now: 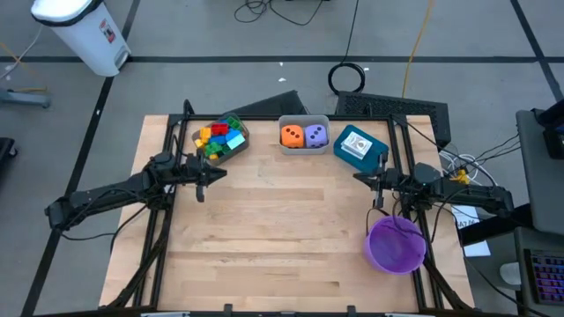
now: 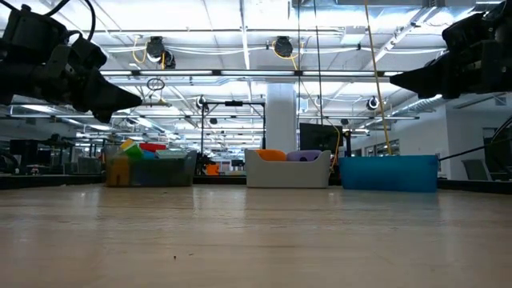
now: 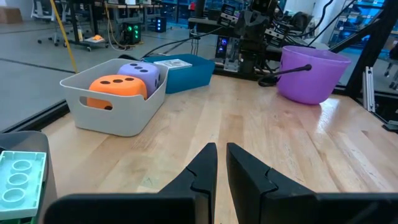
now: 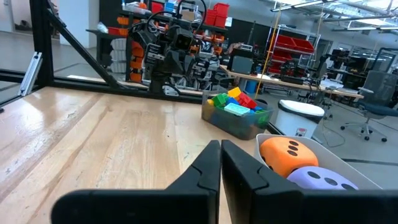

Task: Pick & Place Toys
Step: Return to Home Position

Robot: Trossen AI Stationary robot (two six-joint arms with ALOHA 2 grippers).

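Observation:
Several small coloured blocks (image 1: 220,138) lie in a clear-walled bin at the far left; they also show in the right wrist view (image 4: 235,106). An orange die (image 1: 292,136) and a purple die (image 1: 315,135) sit in a grey bin (image 1: 304,148). A white-blue card (image 1: 355,143) lies in a teal bin (image 1: 374,157). My left gripper (image 1: 211,173) is slightly open and empty, above the table near the block bin. My right gripper (image 1: 357,177) is shut and empty, near the teal bin.
A purple round bowl (image 1: 396,244) stands at the table's right, near the front, under my right arm. The three bins line the far edge. Bare wood (image 1: 282,229) lies between the arms. Black frame rails run along the table's sides.

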